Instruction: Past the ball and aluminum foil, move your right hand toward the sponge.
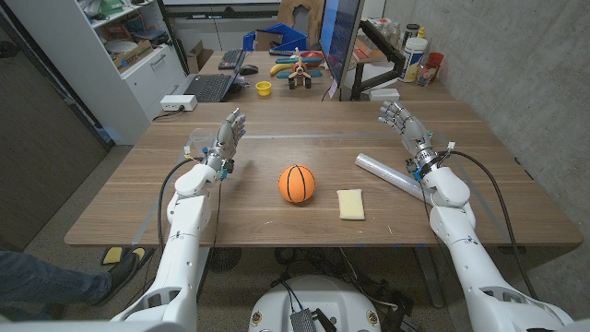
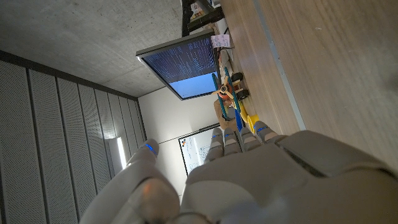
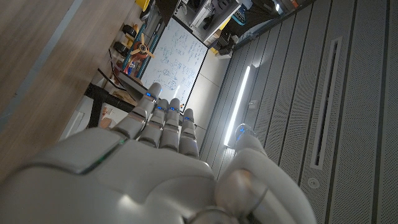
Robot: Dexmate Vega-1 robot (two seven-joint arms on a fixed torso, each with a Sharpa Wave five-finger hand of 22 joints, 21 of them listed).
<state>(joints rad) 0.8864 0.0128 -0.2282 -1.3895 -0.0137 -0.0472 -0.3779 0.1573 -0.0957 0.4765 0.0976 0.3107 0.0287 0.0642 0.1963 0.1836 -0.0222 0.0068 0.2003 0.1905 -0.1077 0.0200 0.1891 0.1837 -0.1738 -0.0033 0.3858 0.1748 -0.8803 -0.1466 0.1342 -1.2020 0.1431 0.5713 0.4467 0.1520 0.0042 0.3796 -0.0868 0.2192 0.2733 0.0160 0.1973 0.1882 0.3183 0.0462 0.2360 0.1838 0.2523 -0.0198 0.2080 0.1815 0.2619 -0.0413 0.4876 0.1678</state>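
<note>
An orange basketball-patterned ball (image 1: 297, 183) sits at the middle of the wooden table (image 1: 277, 138). To its right lies a pale yellow sponge (image 1: 350, 204), and beyond that a roll of aluminum foil (image 1: 391, 174) lies at a slant. My right hand (image 1: 402, 123) is raised above the table behind the foil's far end, fingers apart and empty; the right wrist view shows its palm side with fingers stretched out. My left hand (image 1: 226, 136) is raised over the table's left part, also empty; the left wrist view shows its palm side.
A small clear cup (image 1: 196, 143) stands by my left hand. Behind the table are a keyboard (image 1: 208, 87), a monitor (image 1: 343, 41), a yellow cup (image 1: 264, 88), toys and bottles (image 1: 417, 51). A person's shoe (image 1: 120, 267) shows on the floor at lower left.
</note>
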